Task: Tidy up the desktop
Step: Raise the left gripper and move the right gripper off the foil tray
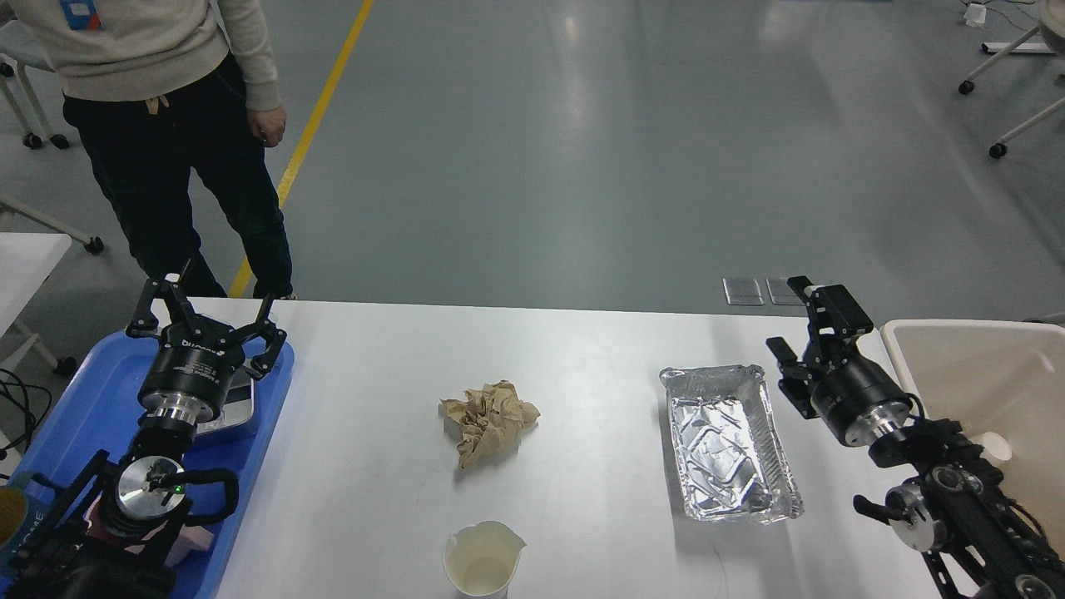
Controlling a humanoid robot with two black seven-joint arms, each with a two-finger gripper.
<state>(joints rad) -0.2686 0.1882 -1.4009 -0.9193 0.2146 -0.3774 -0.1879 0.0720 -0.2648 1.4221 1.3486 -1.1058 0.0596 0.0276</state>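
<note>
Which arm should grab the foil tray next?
Right. The right gripper, jaws open, hovers just beside the foil tray, next to the beige bin. The left gripper is over the blue tray.

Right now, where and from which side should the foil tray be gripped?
Probably by its thin rolled rim on the long right side of the foil tray, nearest the right gripper, coming from above with one finger inside and one outside. The tray lies flat and open-topped on the desktop, too wide to span.
</note>
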